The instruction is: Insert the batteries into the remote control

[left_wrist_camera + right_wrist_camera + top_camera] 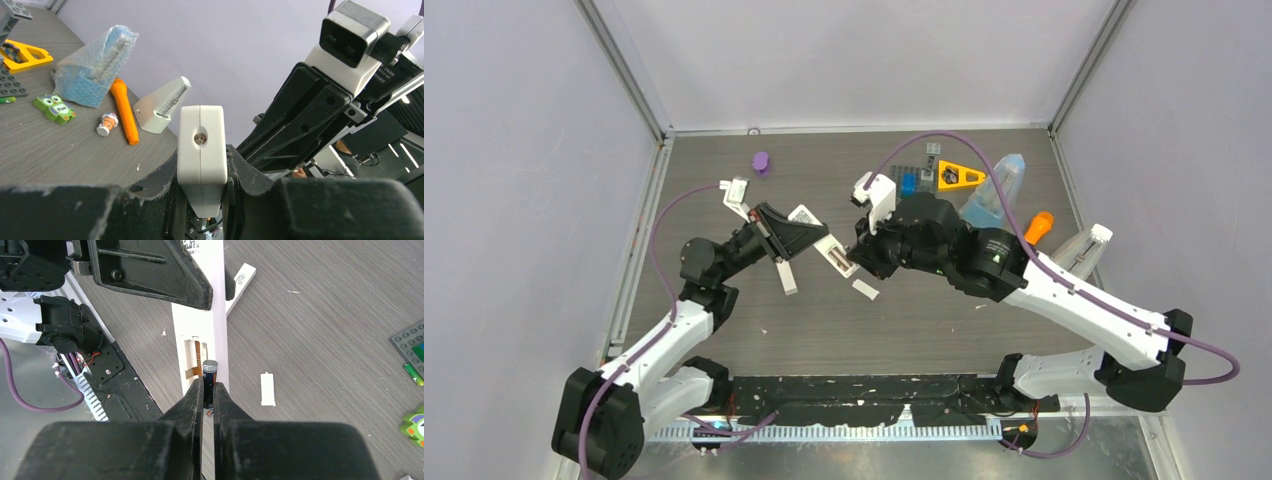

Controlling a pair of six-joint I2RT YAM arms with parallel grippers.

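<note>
The right pincer [208, 386] is almost closed, pinching a blackish cylindrical battery [210, 368]. The battery's top end pokes out past the fingertips, right at the open compartment of the long white plastic remote control [218, 300]. The left pincer [201, 197] stands partly open, clamped across that remote's thickness. The battery's lower part is hidden between the fingers. It perhaps touches the compartment's edge, though the view is too tight to say. A small white rectangular cover [268, 389] lies flat on the grey wood-grain counter [325, 315], near the remote.
</note>
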